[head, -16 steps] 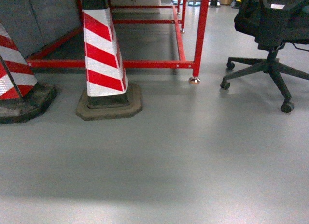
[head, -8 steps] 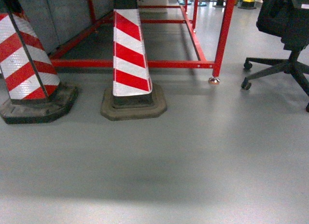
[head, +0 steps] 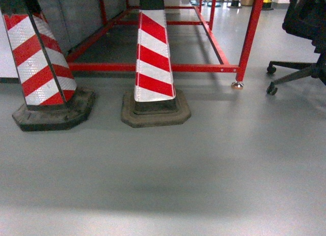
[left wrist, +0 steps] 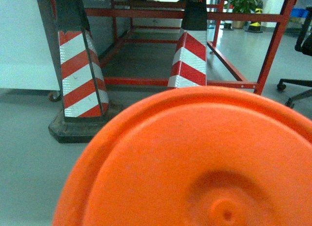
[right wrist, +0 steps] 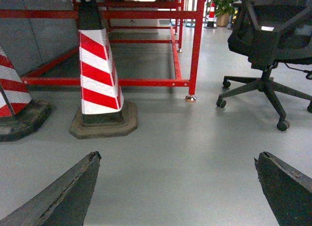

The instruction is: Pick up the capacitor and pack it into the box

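Standing wide open, the right pincer (right wrist: 178,187) shows its two dark fingers (right wrist: 63,194) at the bottom corners of the right wrist view, and nothing is between them, only bare grey floor (right wrist: 180,153). The left pincer I cannot judge: its wrist view is almost filled by a large orange round plastic piece (left wrist: 195,167), very near the lens, and no finger shows, so whether it is open or closed I cannot tell.

Beyond the pincers come two red-and-white striped cones (head: 153,63) on dark rubber bases, then a red metal frame (head: 249,37) behind them, and a black office chair (right wrist: 273,36) on wheels at the far right.

Neither the capacitor nor the box is visible in any view, and no tabletop carrying them is seen, so their place relative to either pincer cannot be given. I judge that the robot is not yet at the work area. A capacitor should be small, light, stiff and rather smooth; I would take it by the body, not by the thin legs, which can bend.
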Available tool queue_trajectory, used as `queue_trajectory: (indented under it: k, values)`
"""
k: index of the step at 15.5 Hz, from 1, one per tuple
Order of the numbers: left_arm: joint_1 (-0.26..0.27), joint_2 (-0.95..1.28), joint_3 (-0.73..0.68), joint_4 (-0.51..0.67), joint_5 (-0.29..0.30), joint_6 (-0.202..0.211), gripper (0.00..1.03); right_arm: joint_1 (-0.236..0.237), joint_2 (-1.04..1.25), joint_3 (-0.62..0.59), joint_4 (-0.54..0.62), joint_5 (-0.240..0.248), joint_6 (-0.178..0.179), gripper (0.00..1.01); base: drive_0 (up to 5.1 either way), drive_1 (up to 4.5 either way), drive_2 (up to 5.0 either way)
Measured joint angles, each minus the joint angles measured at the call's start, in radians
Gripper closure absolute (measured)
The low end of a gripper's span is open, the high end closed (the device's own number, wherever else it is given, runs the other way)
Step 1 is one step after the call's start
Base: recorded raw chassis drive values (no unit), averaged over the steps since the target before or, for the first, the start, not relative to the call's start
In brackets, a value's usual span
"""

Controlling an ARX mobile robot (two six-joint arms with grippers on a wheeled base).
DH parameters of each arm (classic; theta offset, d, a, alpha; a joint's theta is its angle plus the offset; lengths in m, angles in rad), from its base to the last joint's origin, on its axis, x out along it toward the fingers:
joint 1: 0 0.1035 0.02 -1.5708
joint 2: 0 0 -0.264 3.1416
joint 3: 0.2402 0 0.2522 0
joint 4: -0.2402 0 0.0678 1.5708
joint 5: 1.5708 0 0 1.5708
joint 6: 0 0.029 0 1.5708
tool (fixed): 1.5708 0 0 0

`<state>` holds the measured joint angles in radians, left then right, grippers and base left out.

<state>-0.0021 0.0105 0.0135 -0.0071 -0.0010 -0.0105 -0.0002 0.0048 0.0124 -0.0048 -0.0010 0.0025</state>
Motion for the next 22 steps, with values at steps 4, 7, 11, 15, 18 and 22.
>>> queue_trajectory:
  k: [4, 7, 11, 15, 18, 22]
  values:
    - [0.0, 0.0, 0.0, 0.001, -0.001, 0.0, 0.6, 0.0, 0.0, 0.0, 0.0, 0.0, 0.0, 0.03, 0.1, 4.05, -3.9]
    - [0.0, 0.0, 0.0, 0.001, 0.0, 0.0, 0.6, 0.0, 0.0, 0.0, 0.0, 0.0, 0.0, 0.03, 0.1, 4.0, -3.9]
    - [0.0, 0.0, 0.0, 0.0, 0.0, 0.0, 0.6, 0.0, 0.0, 0.0, -0.002, 0.0, 0.0, 0.03, 0.0, 3.94, -3.8]
    - [0.0, 0.0, 0.0, 0.0, 0.0, 0.0, 0.6, 0.0, 0.0, 0.0, 0.002, 0.0, 0.0, 0.03, -0.1, 3.75, -3.9]
    - [0.0, 0.0, 0.0, 0.0, 0.0, 0.0, 0.6, 0.0, 0.0, 0.0, 0.004, 0.0, 0.0, 0.03, 0.0, 3.8, -3.9]
    - [0.0, 0.0, 0.0, -0.001, 0.001, 0.0, 0.6, 0.0, 0.0, 0.0, -0.003, 0.0, 0.0, 0.03, 0.0, 3.8, -3.9]
